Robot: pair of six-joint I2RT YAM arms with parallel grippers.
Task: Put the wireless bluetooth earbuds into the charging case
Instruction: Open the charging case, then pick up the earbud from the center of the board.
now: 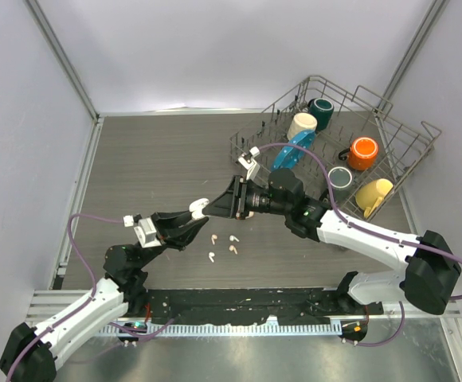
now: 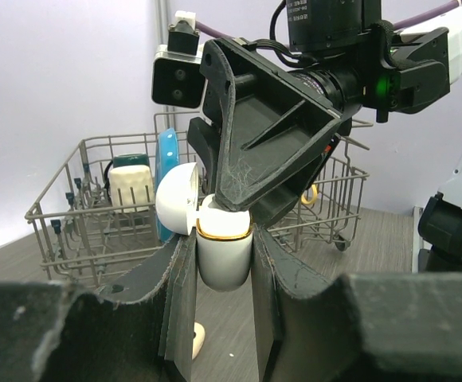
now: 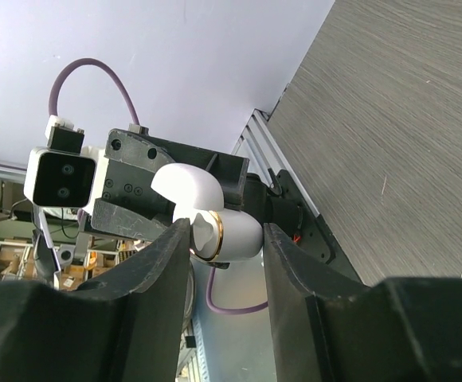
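- Charging case (image 2: 225, 259) sits raised off the desk (image 1: 151, 167), held between your two arms, near the middle of the top view.
- Your left gripper (image 1: 193, 213) is clamped on the lower white body of the case, one finger pressed to each side, as the left wrist view shows.
- The lid (image 2: 177, 199) stands swung open to one side, and a gold rim rings the mouth of the body.
- Your right gripper (image 1: 220, 205) faces the left one head-on, its tips right at the case.
- From the right wrist view you see its fingers (image 3: 167, 263) standing apart with the case between them. They press on it.
- The four earbuds (image 1: 232, 249) lie loose on the desk in a small cluster, just nearer to the arm bases than the two grippers. None is touching either gripper or the case.
- One pale peach object (image 2: 197, 338) shows in the left wrist view on the desk below the held case.
- A wire dish rack (image 1: 406, 143) holding mugs stands at the far right corner, well apart from the earbuds.
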